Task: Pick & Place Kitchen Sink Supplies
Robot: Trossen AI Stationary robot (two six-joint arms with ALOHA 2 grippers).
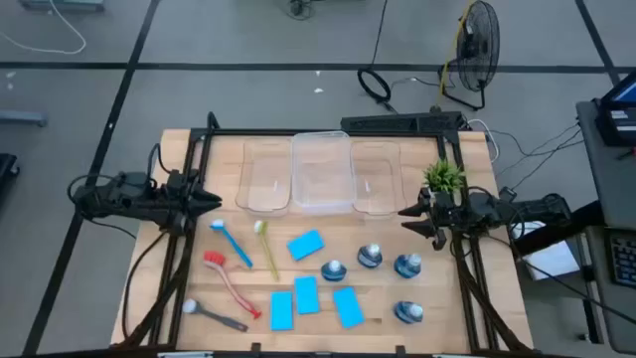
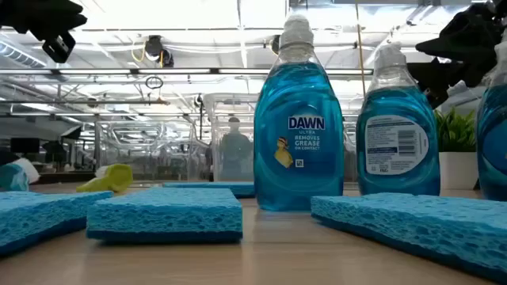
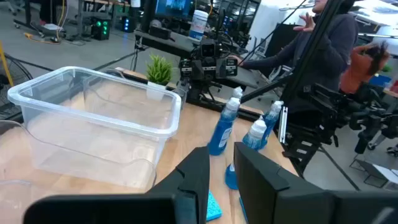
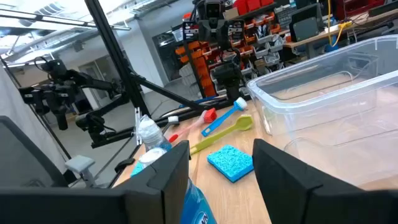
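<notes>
Several flat blue sponges [image 1: 305, 244] lie on the wooden table, with several blue-liquid bottles [image 1: 370, 257] standing upright to their right. Several long-handled brushes lie flat at the left: blue [image 1: 231, 244], yellow-green [image 1: 266, 249], red [image 1: 231, 281] and grey [image 1: 214, 315]. My left gripper [image 1: 214, 204] hovers open over the table's left side, just beyond the blue brush's head, with nothing between its fingers [image 3: 199, 180]. My right gripper [image 1: 405, 214] hovers open at the right, beyond the bottles, and is also empty [image 4: 221, 174].
Three clear plastic bins [image 1: 320, 172] stand side by side along the far edge, between the two grippers. A small green potted plant [image 1: 444, 179] sits at the far right, close to my right arm. A person [image 3: 323, 37] stands beyond the table's right side.
</notes>
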